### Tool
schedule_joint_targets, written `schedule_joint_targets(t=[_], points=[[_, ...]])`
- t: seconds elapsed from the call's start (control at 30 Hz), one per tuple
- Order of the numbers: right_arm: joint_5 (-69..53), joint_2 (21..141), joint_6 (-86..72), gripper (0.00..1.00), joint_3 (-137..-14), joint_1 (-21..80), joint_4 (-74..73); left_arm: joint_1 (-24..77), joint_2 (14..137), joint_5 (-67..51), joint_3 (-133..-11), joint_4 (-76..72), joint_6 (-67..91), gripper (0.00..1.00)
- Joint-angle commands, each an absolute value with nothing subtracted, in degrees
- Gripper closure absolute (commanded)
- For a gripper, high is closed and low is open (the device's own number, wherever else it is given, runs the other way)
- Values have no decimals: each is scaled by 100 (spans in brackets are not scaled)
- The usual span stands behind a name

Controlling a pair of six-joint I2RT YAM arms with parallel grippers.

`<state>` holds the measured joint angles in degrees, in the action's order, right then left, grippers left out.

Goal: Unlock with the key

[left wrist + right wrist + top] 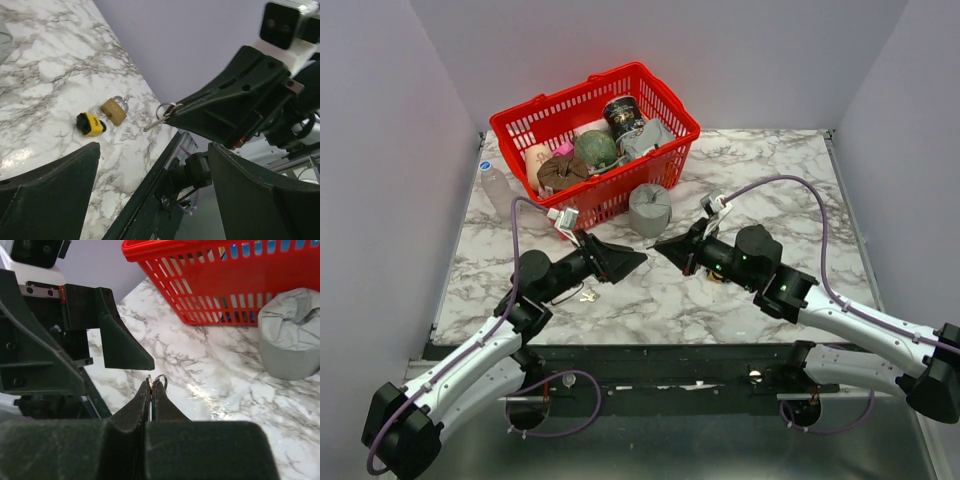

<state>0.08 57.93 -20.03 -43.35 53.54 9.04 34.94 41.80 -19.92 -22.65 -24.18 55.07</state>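
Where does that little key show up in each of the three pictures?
Top external: the key is a speck at the tip of the right fingers, mid-table.
Left wrist: near the centre, poking out of those fingers.
Right wrist: lower centre, pinched, mostly its ring showing.
Shared landmark: the marble table.

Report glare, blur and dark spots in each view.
Top external: even light, sharp, soft shadows on the table. Left wrist: padlock sharp, own fingers dark and soft. Right wrist: glare on the table, right pincer near-black around the key.
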Motion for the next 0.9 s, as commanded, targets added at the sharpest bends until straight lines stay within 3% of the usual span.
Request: schedule_joint_targets(t=[0.0,0.17,0.33,0.43,0.67,0.87], points=[[-702,5722,-3206,99,-4192,4993,1503,3489,4315,-2715,-2206,-3576,5229,5],[-1318,5739,-3603,99,-4070,4694,1713,3507,4473,-3005,-2215,-3938,5239,27],[-1669,5853,-3753,99,-4025,4597,1924,3507,4570,-3006,-2197,-3893,5238,32],[-1862,5915,-3753,99,-4052,4588,2021,3507,4702,-3041,-2276,-3955,5238,46],[-2048,6003,-3709,99,-4078,4562,2065,3533,4808,-3076,-2250,-4157,5361,48],[-2136,6117,-3718,99,-4078,4526,2057,3533,4676,-2988,-2153,-4166,5423,64]])
